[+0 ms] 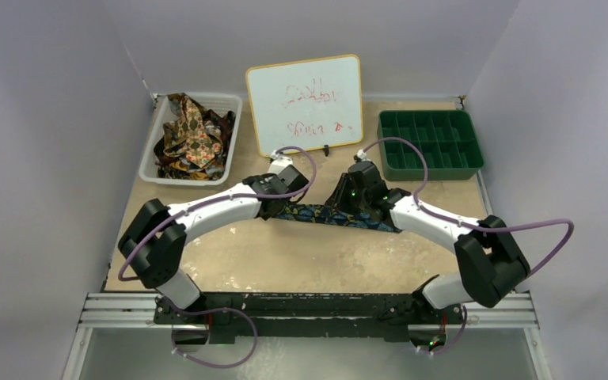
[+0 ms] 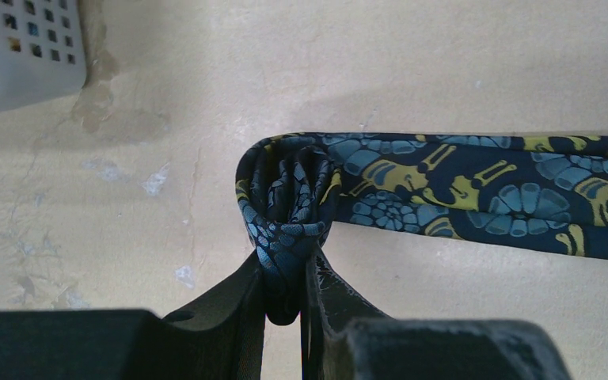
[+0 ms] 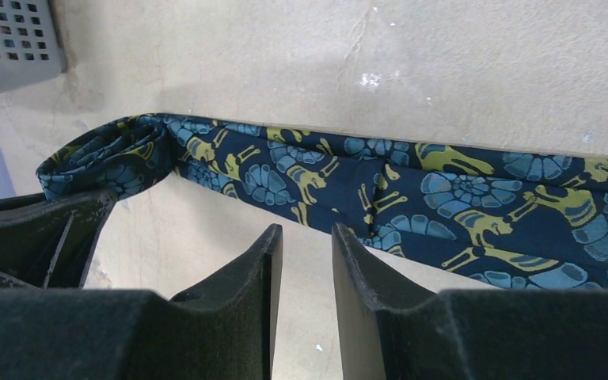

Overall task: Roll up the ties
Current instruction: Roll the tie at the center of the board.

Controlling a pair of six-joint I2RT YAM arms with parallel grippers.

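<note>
A dark navy tie (image 1: pixel 340 215) with blue and gold print lies across the middle of the table. Its left end is rolled into a small coil (image 2: pixel 285 182). My left gripper (image 2: pixel 289 265) is shut on that coil and pinches the fabric between its fingers. The rest of the tie (image 2: pixel 475 194) runs flat to the right. My right gripper (image 3: pixel 305 233) hovers over the flat tie (image 3: pixel 443 198), its jaws a little apart with nothing between them. The coil (image 3: pixel 103 154) shows at the left of the right wrist view. In the top view the left gripper (image 1: pixel 281 202) and right gripper (image 1: pixel 348 198) are close together.
A white basket (image 1: pixel 150 146) at the back left holds several brown, gold and red ties (image 1: pixel 192 134). A whiteboard (image 1: pixel 305 103) with red writing stands at the back middle. A green compartment tray (image 1: pixel 429 142) sits at the back right. The basket's corner (image 2: pixel 24 47) shows in the left wrist view.
</note>
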